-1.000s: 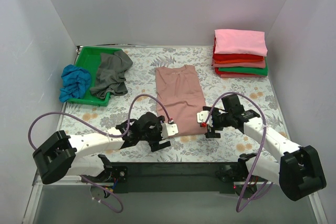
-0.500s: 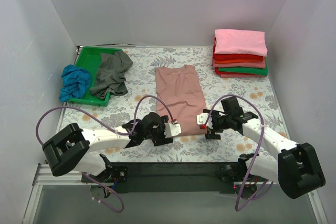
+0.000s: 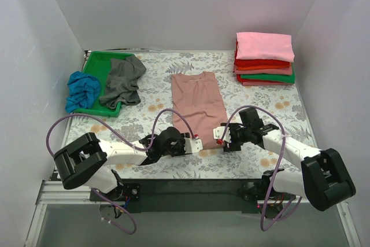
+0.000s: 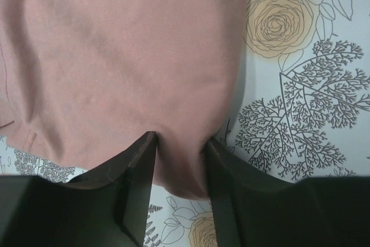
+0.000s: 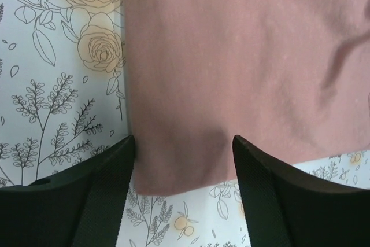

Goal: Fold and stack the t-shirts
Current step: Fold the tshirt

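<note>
- The dusty-pink t-shirt [image 3: 198, 105] lies flat and lengthwise in the middle of the worktop [image 3: 156, 93]. The folded stack [image 3: 264, 59] sits at the far right.
- Your left gripper [image 4: 180, 138] pinches a tuck of cloth at the shirt's near-left corner. Make sure it has every layer, not only the top one.
- Your right gripper [image 5: 182, 138] is spread, straddling the near-right corner with the cloth flat between its fingers. Reach a little deeper onto the shirt before you squeeze.
- Once both corners are held equally, lift them together and carry the near edge toward the far end. Keep it level so the fold lands square.
</note>
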Robot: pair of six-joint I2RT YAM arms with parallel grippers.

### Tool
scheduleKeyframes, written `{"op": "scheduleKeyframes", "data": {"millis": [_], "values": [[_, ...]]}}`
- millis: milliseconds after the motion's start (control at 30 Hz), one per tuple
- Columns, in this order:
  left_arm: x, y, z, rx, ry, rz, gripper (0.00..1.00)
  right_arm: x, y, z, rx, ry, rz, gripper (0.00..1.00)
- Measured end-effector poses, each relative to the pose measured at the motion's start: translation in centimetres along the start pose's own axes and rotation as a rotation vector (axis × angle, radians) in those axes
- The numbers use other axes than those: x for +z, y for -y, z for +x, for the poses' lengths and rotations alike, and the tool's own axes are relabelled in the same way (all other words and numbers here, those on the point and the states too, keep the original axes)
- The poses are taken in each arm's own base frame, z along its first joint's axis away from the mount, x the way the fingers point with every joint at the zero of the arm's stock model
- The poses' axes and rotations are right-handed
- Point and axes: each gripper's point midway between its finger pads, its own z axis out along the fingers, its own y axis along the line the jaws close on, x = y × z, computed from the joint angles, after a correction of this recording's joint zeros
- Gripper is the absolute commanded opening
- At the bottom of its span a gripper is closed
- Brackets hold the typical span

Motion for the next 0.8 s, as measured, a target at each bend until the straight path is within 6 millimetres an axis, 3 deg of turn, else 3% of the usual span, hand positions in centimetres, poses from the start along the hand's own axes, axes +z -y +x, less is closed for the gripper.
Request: {"op": "scheduleKeyframes", "data": {"millis": [100, 133, 200, 233, 267, 400, 500, 633, 800], "values": [[0.2, 0.0, 0.0, 0.002, 0.002, -0.004, 0.31, 0.7, 0.2, -0.2, -0.018, 0.002, -0.008, 0.47], [0.2, 0.0, 0.0, 0.002, 0.003, -0.004, 0.27, 0.9, 0.3, -0.3, -0.022, 0.001, -0.012, 0.35], [0.2, 0.1, 0.1, -0.001, 0.0, -0.001, 0.23, 1.3, 0.5, -0.1, -0.022, -0.009, -0.02, 0.25], [0.1, 0.1, 0.2, -0.002, -0.001, 0.0, 0.18, 1.4, 0.5, -0.2, -0.022, -0.012, -0.024, 0.07], [0.1, 0.2, 0.2, -0.003, -0.002, 0.001, 0.16, 1.5, 0.6, -0.1, -0.025, -0.015, -0.026, 0.01], [-0.4, 1.0, 0.4, -0.009, -0.006, 0.037, 0.02, 1.2, 0.2, -0.1, -0.034, -0.023, -0.042, 0.01], [-1.3, 2.5, 0.2, -0.02, -0.001, 0.099, 0.0, 0.4, -1.8, -0.2, -0.038, -0.034, -0.122, 0.01], [-3.2, 6.3, -1.4, -0.022, 0.035, 0.239, 0.0, -1.8, -4.8, -1.4, -0.061, -0.031, -0.255, 0.01], [-6.9, 11.4, -5.0, -0.016, 0.097, 0.424, 0.0, -5.7, -7.1, -4.8, -0.111, 0.047, -0.299, 0.01]]}}
